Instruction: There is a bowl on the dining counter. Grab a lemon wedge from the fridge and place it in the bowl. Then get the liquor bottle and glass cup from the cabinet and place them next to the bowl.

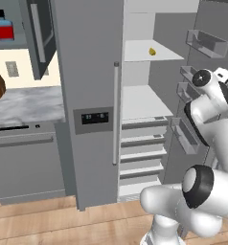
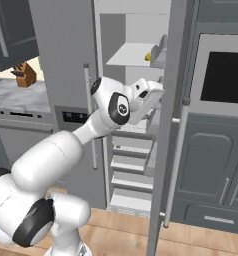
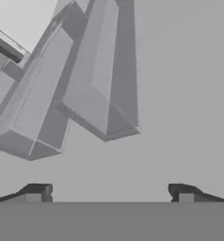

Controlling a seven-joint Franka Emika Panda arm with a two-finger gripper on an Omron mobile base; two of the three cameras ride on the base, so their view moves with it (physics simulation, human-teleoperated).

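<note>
1. Tall grey double-door fridge [image 1: 89, 95]: right door swung open, left door shut, dark dispenser panel on it.
2. Small bright yellow lemon wedge [image 1: 152, 51]: lies on the fridge's upper white shelf, towards the shelf's right side.
3. Pincer [image 3: 109, 192]: released, dark tips spread wide, nothing between them; faces the grey bins on the fridge's open door.
4. Squarish blue-and-red liquor bottle [image 1: 4, 26]: stands in the dark grey wall cabinet [image 1: 37, 38] left of the fridge.
</note>
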